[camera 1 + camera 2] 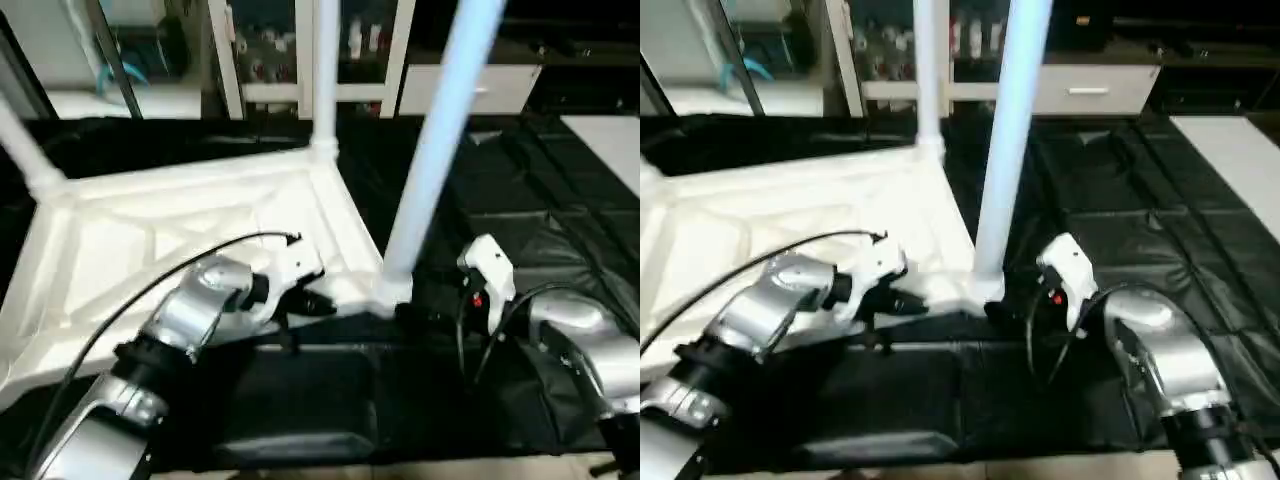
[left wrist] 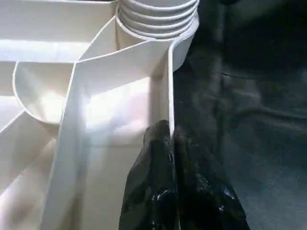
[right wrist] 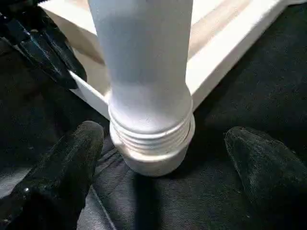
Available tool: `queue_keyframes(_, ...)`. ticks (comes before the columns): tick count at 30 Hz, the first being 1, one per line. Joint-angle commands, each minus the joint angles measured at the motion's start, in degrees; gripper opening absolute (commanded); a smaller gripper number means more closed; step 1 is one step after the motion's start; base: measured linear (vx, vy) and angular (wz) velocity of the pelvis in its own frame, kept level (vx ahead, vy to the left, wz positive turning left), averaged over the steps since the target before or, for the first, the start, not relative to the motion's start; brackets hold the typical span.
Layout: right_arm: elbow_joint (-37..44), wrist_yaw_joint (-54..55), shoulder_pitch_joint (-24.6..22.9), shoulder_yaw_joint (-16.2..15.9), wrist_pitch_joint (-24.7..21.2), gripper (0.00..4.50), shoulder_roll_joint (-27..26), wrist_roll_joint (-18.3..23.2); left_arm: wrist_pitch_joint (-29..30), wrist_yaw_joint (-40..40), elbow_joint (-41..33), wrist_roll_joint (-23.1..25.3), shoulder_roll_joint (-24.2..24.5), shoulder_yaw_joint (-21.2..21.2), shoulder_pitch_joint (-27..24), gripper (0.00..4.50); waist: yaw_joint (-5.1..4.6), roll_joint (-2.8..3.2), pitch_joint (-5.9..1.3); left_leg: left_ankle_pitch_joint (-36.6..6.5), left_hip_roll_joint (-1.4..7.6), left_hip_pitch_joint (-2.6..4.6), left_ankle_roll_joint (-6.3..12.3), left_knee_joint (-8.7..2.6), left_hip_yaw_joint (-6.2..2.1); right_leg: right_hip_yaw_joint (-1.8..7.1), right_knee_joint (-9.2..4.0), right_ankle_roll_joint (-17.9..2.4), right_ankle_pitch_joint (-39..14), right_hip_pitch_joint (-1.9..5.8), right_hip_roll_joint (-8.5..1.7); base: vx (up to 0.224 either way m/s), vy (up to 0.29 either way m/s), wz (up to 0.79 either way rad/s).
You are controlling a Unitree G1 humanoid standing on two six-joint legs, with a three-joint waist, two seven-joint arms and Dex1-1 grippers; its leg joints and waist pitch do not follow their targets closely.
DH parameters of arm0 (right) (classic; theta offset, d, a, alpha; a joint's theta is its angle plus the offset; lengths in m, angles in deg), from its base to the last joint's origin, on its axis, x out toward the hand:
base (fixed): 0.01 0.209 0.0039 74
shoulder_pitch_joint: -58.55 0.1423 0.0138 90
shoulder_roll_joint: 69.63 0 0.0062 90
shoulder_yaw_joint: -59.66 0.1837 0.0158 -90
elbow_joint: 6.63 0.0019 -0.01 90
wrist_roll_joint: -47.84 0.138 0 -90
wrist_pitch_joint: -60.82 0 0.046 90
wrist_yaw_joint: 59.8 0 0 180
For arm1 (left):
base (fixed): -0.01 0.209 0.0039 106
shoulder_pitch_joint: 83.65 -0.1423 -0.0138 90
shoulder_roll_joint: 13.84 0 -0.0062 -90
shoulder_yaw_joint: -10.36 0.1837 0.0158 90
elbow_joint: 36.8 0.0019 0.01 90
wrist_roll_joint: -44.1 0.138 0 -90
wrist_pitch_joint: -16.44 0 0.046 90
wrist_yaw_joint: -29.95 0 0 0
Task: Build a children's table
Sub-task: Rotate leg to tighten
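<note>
While the tabletop (image 1: pixel 190 230) lies underside-up across the left and centre of the left eye view, on the black-covered work table (image 1: pixel 560 230), three legs rise from its corners: one at the left edge (image 1: pixel 25 155), one at top centre (image 1: pixel 325 70), and the nearest leg (image 1: pixel 440 130) slanting up from the corner socket (image 1: pixel 392 290) just right of centre. The left gripper (image 1: pixel 320 303) sits low at the tabletop's near edge beside that socket; the right gripper (image 1: pixel 430 318) is on the socket's other side, lower right.

The right eye view gives the same layout, with the near leg (image 1: pixel 1008 130) planted at the corner.

In the left wrist view, the left gripper (image 2: pixel 171 139) has its fingers pressed together on the thin side wall (image 2: pixel 170 86) of the tabletop, steadying it below the ribbed socket (image 2: pixel 158 19).

In the right wrist view, the right gripper (image 3: pixel 163 158) stands wide apart, one black finger (image 3: pixel 72 163) on either side of the leg's threaded base (image 3: pixel 151 139), touching nothing — it holds nothing.

This leg looks seated, but the step in hand is likely grasping it. Next, judge whether it is fully home — threads show above the socket — then fetch the fourth leg.
</note>
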Motion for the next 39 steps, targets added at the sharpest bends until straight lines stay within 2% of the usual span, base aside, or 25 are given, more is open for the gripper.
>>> queue_keyframes(1, 1.4, -0.8, 0.4, -0.3, -0.9, 4.39, 1.1, 0.3, 0.7, -1.7, -0.3, 0.0, 0.2, 2.5, -0.9, 0.0, -0.17, -0.36, -3.1, -9.4, 3.37, 0.47, 3.9, -4.28, -0.87, 3.42, -4.74, -12.7, -11.3, 2.93, -3.8, 0.0, 0.0, 0.0)
queue_keyframes(2, 0.5, -0.6, 1.0, -1.0, -0.3, 4.39, 1.1, -0.5, 0.7, -1.8, -0.7, 0.0, 0.5, 2.4, -1.0, 0.0, -0.2, -1.01, -3.15, -8.8, 3.42, 0.39, 4.09, -4.29, -0.84, 3.4, -4.67, -12.7, -10.6, 2.97, -3.8, 0.0, 0.0, 0.0)
queue_keyframes(4, -1.2, -0.1, 1.7, -1.2, 1.2, 4.39, 0.1, -1.3, 0.3, -1.5, -1.0, 0.1, 0.6, 2.3, -1.4, 0.0, -0.21, -1.16, -3.31, -6.5, 3.35, 0.18, 4.91, -4.13, -0.9, 3.28, -4.19, -13.0, -8.1, 3.01, -3.81, 0.0, 0.0, 0.0)
queue_keyframes(5, -1.3, -0.1, 1.7, -1.2, 1.3, 4.39, 0.0, -1.4, 0.1, -1.4, -0.9, 0.1, 0.5, 2.3, -1.4, 0.0, -0.21, -1.03, -3.32, -6.3, 3.32, 0.2, 5.04, -4.08, -0.91, 3.3, -4.1, -13.2, -7.9, 3.01, -3.89, 0.0, 0.0, 0.0)
queue_keyframes(6, -2.8, 0.1, 2.6, -1.3, 2.3, 4.39, -1.2, -1.6, -2.4, 0.4, -0.4, 0.0, -0.6, 1.3, -1.5, 0.0, -0.12, -1.27, -3.4, -5.9, 3.28, 0.2, 5.44, -3.97, -0.84, 3.27, -4.12, -13.5, -7.6, 2.98, -3.95, 0.0, 0.0, 0.0)
queue_keyframes(7, -3.1, 0.1, 2.7, -1.4, 2.5, 4.39, -1.4, -1.7, -3.3, 1.0, -0.2, -0.2, -1.0, 1.0, -1.5, 0.0, -0.01, -1.07, -3.34, -6.1, 3.24, 0.21, 5.57, -3.94, -0.78, 3.26, -4.21, -13.6, -7.8, 2.92, -3.95, 0.0, 0.0, 0.0)
queue_keyframes(8, -3.0, -0.1, 2.7, -1.8, 2.5, 4.39, -1.6, -1.9, -1.8, 2.3, -0.3, -1.2, -2.2, -0.3, -1.3, 0.0, 0.14, -1.19, -3.37, -6.0, 3.31, 0.32, 5.62, -3.93, -0.72, 3.31, -4.11, -13.4, -7.8, 2.88, -3.9, 0.0, 0.0, 0.0)
queue_keyframes(10, -3.3, -0.2, 2.9, -2.2, 2.8, 4.45, -1.8, -2.3, -0.9, 2.4, -0.6, -1.4, -2.5, -0.7, -0.9, 0.44, 0.49, -1.1, -3.32, -6.3, 3.44, 0.61, 5.42, -4.0, -0.64, 3.34, -4.16, -13.4, -8.3, 2.68, -3.86, 0.0, 0.0, 0.0)
queue_keyframes(12, -3.3, -0.4, 3.1, -2.5, 3.0, 4.45, -1.9, -2.4, -0.4, 1.9, -1.1, -1.5, -2.3, -0.6, -0.3, 0.55, 0.7, -0.92, -3.33, -5.9, 3.41, 0.45, 5.15, -4.03, -0.69, 3.34, -4.07, -13.2, -8.0, 2.77, -3.86, 0.0, 0.0, 0.0)
queue_keyframes(16, -3.1, -0.4, 3.2, -2.6, 3.3, 4.45, -2.1, -2.4, -0.1, 1.1, -0.9, -1.5, -2.3, -0.1, 0.8, 0.78, 0.86, -0.98, -3.48, -5.1, 3.26, 0.24, 5.35, -3.93, -0.74, 3.42, -3.84, -13.1, -6.2, 3.03, -3.95, 0.0, 0.0, 0.0)
queue_keyframes(17, -3.2, -0.4, 3.1, -2.7, 3.5, 4.45, -2.2, -2.5, 0.2, 0.8, -0.4, -1.5, -2.6, -0.1, 1.6, 0.97, 0.84, -0.87, -3.51, -4.8, 3.22, 0.2, 5.47, -3.88, -0.75, 3.41, -3.82, -13.2, -5.6, 3.07, -3.96, 0.0, 0.0, 0.0)
queue_keyframes(18, -3.0, -0.4, 3.0, -2.7, 3.5, 4.45, -2.2, -2.5, 0.2, 0.9, -0.1, -1.4, -2.9, -0.1, 1.9, 0.98, 0.91, -0.44, -3.52, -4.8, 3.2, 0.23, 5.45, -3.86, -0.78, 3.39, -3.77, -13.3, -5.5, 3.03, -3.94, 0.0, 0.0, 0.0)
queue_keyframes(19, -3.0, -0.5, 2.8, -2.6, 3.7, 4.45, -2.2, -2.5, 0.2, 1.1, 0.2, -1.3, -3.1, -0.1, 2.2, 1.0, 0.89, -0.72, -3.6, -4.6, 3.21, 0.24, 5.54, -3.79, -0.77, 3.39, -3.73, -13.5, -4.6, 3.12, -3.92, 0.0, 0.0, 0.0)
queue_keyframes(21, -2.8, -0.6, 2.4, -2.6, 4.0, 4.45, -2.2, -2.7, 0.0, 1.3, 0.8, -1.1, -3.4, 0.2, 2.7, 1.09, 0.94, -0.47, -3.58, -4.9, 3.19, 0.21, 5.6, -3.78, -0.77, 3.33, -3.76, -13.8, -4.1, 3.17, -3.9, 0.0, 0.0, 0.0)
queue_keyframes(22, -2.3, -0.7, 2.0, -2.5, 3.9, 4.45, -2.1, -2.6, 0.0, 1.6, 1.1, -1.0, -3.6, 0.2, 3.0, 1.36, 0.89, -0.31, -3.6, -4.9, 3.16, 0.23, 5.62, -3.74, -0.78, 3.31, -3.77, -13.9, -3.6, 3.18, -3.83, 0.0, 0.0, 0.0)
queue_keyframes(23, -2.1, -0.7, 1.9, -2.4, 3.8, 4.45, -2.0, -2.5, 0.0, 1.8, 1.2, -0.9, -3.7, 0.3, 3.1, 1.39, 0.87, -0.39, -3.66, -4.9, 3.15, 0.2, 5.66, -3.71, -0.8, 3.32, -3.65, -14.1, -3.2, 3.26, -3.84, 0.0, 0.0, 0.0)
queue_keyframes(24, -1.5, -0.5, 1.5, -2.2, 3.6, 4.45, -1.7, -2.5, -0.5, 2.0, 2.0, -0.3, -3.7, 0.9, 3.5, 1.38, 0.93, 0.15, -3.7, -4.7, 3.12, 0.2, 5.75, -3.65, -0.88, 3.29, -3.55, -14.3, -2.6, 3.25, -3.82, 0.0, 0.0, 0.0)
queue_keyframes(25, -1.4, -0.4, 1.4, -2.1, 3.6, 4.45, -1.7, -2.5, -0.6, 2.0, 2.1, -0.2, -3.7, 0.9, 3.6, 1.44, 0.76, 0.04, -3.69, -5.3, 3.12, 0.25, 5.78, -3.69, -0.83, 3.24, -3.73, -14.2, -2.6, 3.27, -3.7, 0.0, 0.0, 0.0)
queue_keyframes(26, -1.2, -0.1, 1.2, -1.9, 3.6, 4.45, -1.6, -2.5, -0.8, 2.1, 2.9, 0.2, -3.9, 1.1, 3.9, 1.44, 0.76, 0.23, -3.67, -5.5, 3.08, 0.24, 5.74, -3.68, -0.87, 3.23, -3.72, -14.2, -2.7, 3.29, -3.71, 0.0, 0.0, 0.0)
queue_keyframes(27, -1.2, 0.0, 1.0, -1.8, 3.7, 4.45, -1.5, -2.5, -0.9, 2.2, 3.2, 0.6, -4.0, 1.5, 4.0, 1.44, 0.7, 0.01, -3.69, -5.7, 3.1, 0.2, 5.72, -3.7, -0.87, 3.23, -3.76, -14.3, -2.9, 3.4, -3.76, 0.0, 0.0, 0.0)
queue_keyframes(28, -1.1, 0.1, 0.8, -1.7, 3.8, 4.45, -1.4, -2.5, -1.3, 2.4, 3.8, 1.3, -3.9, 2.0, 4.1, 1.44, 0.64, 0.22, -3.71, -5.8, 3.13, 0.16, 5.71, -3.68, -0.93, 3.24, -3.76, -14.2, -3.2, 3.43, -3.81, 0.0, 0.0, 0.0)
queue_keyframes(33, -0.9, 0.7, 0.6, -1.3, 4.4, 4.45, -1.4, -2.8, -2.7, 5.0, 6.9, 3.4, -4.8, 3.0, 4.5, 1.44, 0.04, 0.28, -3.71, -6.4, 3.09, 0.14, 5.76, -3.67, -0.94, 3.14, -3.94, -14.3, -3.7, 3.44, -3.65, 0.0, 0.0, 0.0)
queue_keyframes(37, -0.9, 0.7, 0.8, -1.4, 4.5, 4.45, -1.5, -2.9, -3.1, 6.2, 9.3, 3.9, -5.5, 3.2, 5.0, 1.44, 0.05, 0.23, -3.74, -6.1, 3.02, 0.1, 6.05, -3.59, -0.91, 3.15, -3.99, -14.3, -4.0, 3.51, -3.74, 0.0, 0.0, 0.0)
queue_keyframes(39, -0.8, 0.4, 1.0, -1.4, 4.4, 4.45, -1.5, -2.8, -3.3, 6.8, 10.3, 3.2, -6.2, 2.4, 5.2, 1.44, 0.09, 0.48, -3.63, -7.4, 3.08, 0.32, 5.84, -3.66, -0.86, 3.13, -4.21, -14.2, -5.7, 3.34, -3.71, 0.0, 0.0, 0.0)
